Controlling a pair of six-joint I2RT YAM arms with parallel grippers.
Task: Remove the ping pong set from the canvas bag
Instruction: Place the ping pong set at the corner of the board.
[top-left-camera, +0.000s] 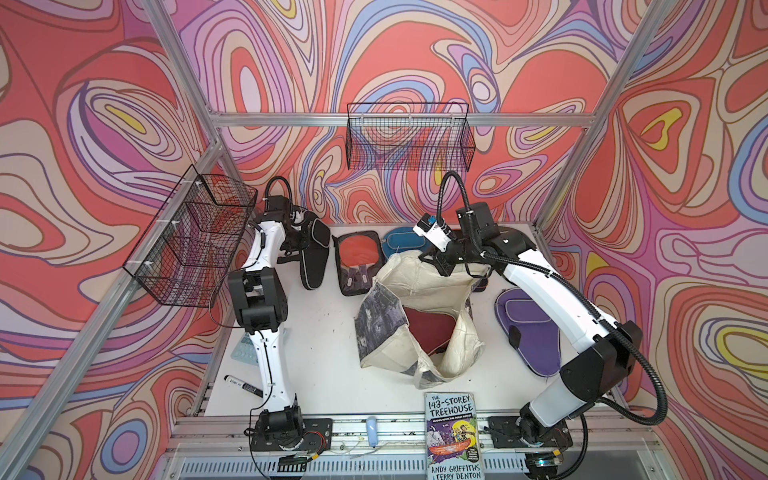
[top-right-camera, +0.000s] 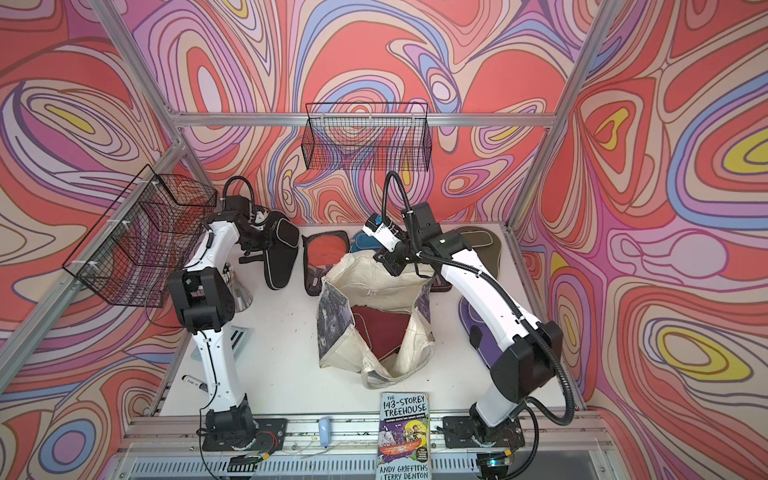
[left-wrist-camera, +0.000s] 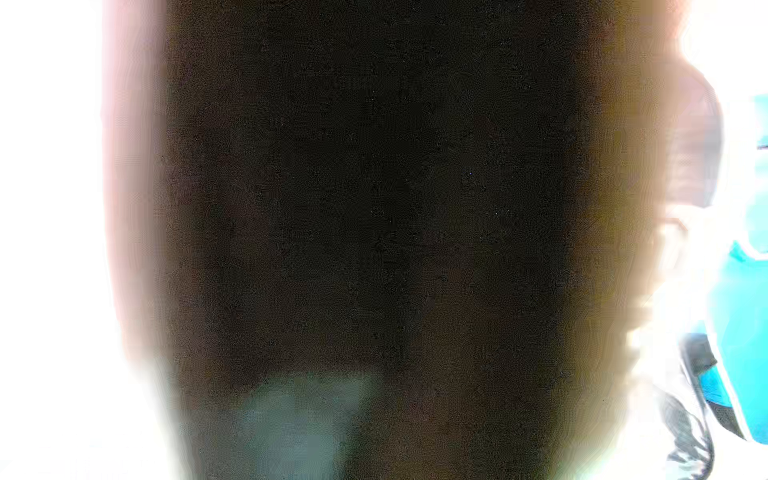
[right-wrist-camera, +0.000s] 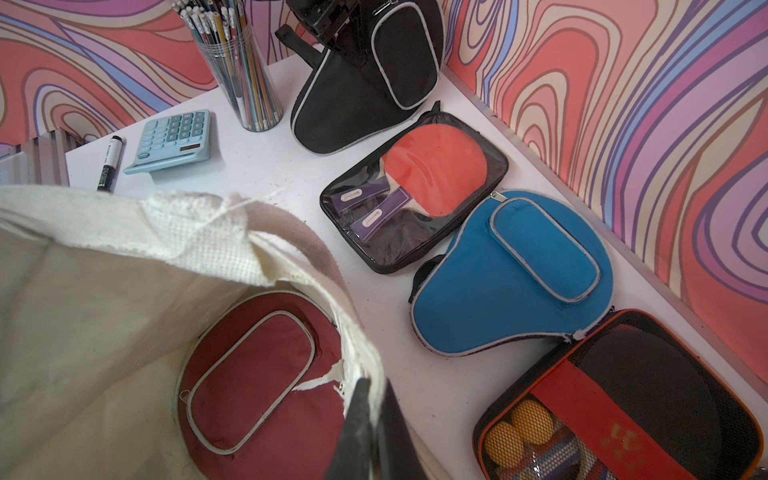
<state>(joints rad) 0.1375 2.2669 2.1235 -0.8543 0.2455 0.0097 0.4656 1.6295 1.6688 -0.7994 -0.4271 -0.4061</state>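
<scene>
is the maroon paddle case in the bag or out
In. The maroon case lies inside the bag, cream walls around it, seen through its open mouth in both top views.

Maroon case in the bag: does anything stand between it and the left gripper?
Nothing covers the maroon case: the right gripper pinches the far rim of the canvas bag, so the mouth gapes upward. Sideways, the bag's printed panel stands between the case and the left gripper, which is at the black case.

Two white-shelled arms (top-left-camera: 270, 365) with black joints and black ribbed cables (top-left-camera: 666, 401).
</scene>
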